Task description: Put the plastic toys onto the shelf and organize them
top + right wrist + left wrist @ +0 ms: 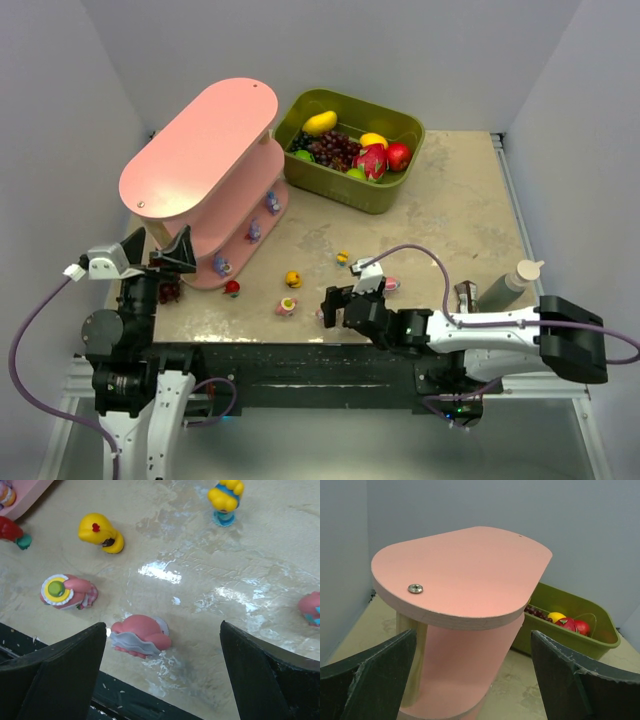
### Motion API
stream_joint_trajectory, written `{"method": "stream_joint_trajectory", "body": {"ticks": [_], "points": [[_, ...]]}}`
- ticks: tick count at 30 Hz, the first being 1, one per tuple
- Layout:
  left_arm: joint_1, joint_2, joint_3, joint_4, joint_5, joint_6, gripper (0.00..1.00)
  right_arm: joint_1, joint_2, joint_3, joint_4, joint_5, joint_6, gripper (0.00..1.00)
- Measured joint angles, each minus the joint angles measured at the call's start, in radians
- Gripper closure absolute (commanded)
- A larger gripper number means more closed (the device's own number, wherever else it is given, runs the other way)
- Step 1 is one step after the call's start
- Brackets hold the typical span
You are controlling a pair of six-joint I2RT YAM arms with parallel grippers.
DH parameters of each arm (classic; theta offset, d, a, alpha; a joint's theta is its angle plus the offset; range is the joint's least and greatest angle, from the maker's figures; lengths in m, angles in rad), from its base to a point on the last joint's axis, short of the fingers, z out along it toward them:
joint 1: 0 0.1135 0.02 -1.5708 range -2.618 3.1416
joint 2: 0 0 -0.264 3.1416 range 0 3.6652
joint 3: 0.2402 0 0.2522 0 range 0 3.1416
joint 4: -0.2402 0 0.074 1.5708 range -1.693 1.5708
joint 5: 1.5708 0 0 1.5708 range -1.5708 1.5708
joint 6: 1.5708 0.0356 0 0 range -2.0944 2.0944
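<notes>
Wide-open right gripper [162, 629] hovers over a fallen pink toy [142, 636] — pickup apparently next: lower, close, carry to shelf [200, 150]; left gripper [158, 252] equally open.

Nine plastic toys [293, 279]: six on the table [450, 200] around the right tool [350, 292], three on the shelf [200, 140] beyond the left tool [157, 250]. One green bin [345, 195], one bottle [510, 285].
</notes>
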Motion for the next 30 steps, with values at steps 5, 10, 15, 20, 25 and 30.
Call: {"method": "stream_joint_trajectory", "body": {"ticks": [5, 10, 15, 20, 25, 30], "points": [[0.0, -0.053, -0.05, 0.002, -0.002, -0.002, 0.0, 0.044, 0.1, 0.003, 0.084, 0.02, -0.005, 0.01], [0.0, -0.07, -0.073, 0.002, -0.003, -0.011, 0.0, 0.106, 0.224, 0.026, 0.1, 0.077, 0.031, 0.01], [0.0, -0.07, -0.076, 0.002, -0.005, -0.012, 0.0, 0.133, 0.288, 0.036, 0.112, 0.113, 0.069, 0.03], [0.0, -0.071, -0.077, 0.002, -0.011, -0.012, 0.0, 0.133, 0.32, 0.047, 0.121, 0.142, 0.097, 0.08], [0.0, -0.076, -0.08, 0.002, -0.021, -0.012, 0.0, 0.133, 0.359, 0.07, 0.12, 0.164, 0.124, 0.11], [0.0, -0.08, -0.082, 0.002, -0.024, -0.012, 0.0, 0.136, 0.402, 0.099, 0.117, 0.179, 0.154, 0.15]]}}
